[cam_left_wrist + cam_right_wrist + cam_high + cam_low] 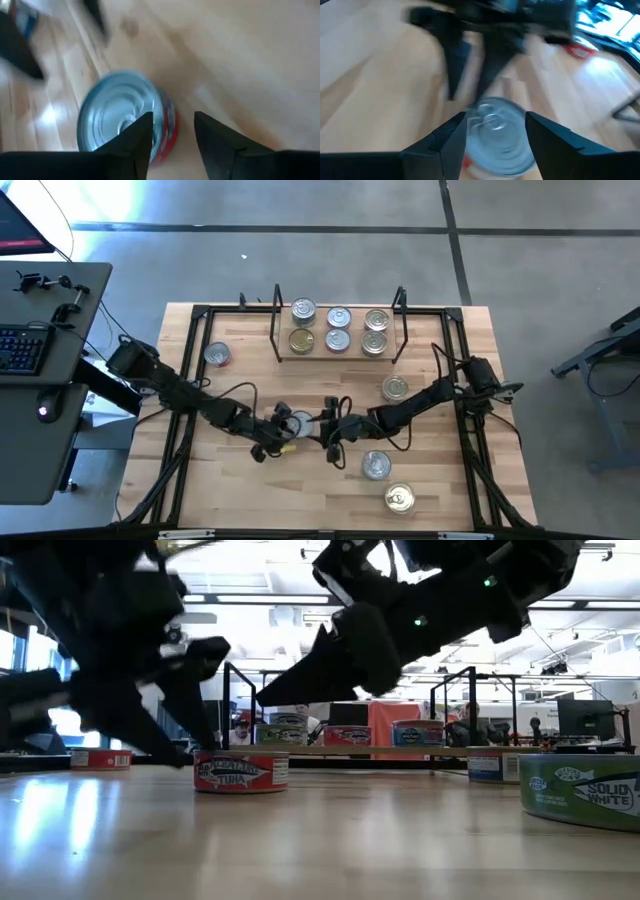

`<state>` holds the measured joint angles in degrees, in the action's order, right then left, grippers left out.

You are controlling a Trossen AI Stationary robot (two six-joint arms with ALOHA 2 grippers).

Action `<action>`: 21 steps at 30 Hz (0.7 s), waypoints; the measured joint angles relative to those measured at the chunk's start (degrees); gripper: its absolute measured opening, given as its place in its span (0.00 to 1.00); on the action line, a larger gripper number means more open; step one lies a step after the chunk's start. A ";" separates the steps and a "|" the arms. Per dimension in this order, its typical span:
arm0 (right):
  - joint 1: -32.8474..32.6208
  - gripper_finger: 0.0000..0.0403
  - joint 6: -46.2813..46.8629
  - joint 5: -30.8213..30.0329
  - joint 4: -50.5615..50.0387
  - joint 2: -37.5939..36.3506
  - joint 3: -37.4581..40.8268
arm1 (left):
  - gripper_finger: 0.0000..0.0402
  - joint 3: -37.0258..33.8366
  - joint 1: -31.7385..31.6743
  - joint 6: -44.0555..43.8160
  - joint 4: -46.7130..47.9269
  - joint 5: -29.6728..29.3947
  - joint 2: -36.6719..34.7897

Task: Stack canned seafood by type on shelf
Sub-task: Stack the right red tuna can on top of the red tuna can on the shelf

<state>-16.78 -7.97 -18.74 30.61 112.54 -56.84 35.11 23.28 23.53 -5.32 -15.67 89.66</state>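
Left gripper (pixel 283 427) and right gripper (pixel 322 427), jaws open and empty, crowd one red-labelled can (pixel 299 421) mid-table.

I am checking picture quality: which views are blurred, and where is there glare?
Left wrist view: the red-labelled can is smeared by motion blur. Right wrist view: the can and the left gripper beyond it are blurred. Low view: the arms are dark against bright ceiling lights, with glare on the table. High view: evenly lit.

Both wrist views are smeared by blur, so the red-sided tin (pixel 125 117) shows no readable label. In the low view the green tin (pixel 585 790) is cut off at the edge, and the shelf (pixel 380 750) tins' labels are too small to read.
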 joint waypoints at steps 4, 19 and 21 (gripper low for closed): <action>-1.19 0.48 -5.95 0.96 -0.30 0.02 0.00 | 0.33 0.11 -0.61 0.74 -2.64 -1.02 2.74; -0.78 0.52 -14.54 0.49 -8.65 0.02 0.00 | 0.01 0.00 -4.33 -0.08 -12.22 0.33 0.75; -0.32 0.55 -16.62 0.95 -9.51 0.02 0.00 | 0.01 -0.04 -4.88 -1.56 -12.30 0.32 0.01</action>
<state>-17.10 -24.58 -17.79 21.10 112.55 -56.84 35.07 18.40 21.98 -17.62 -15.35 89.67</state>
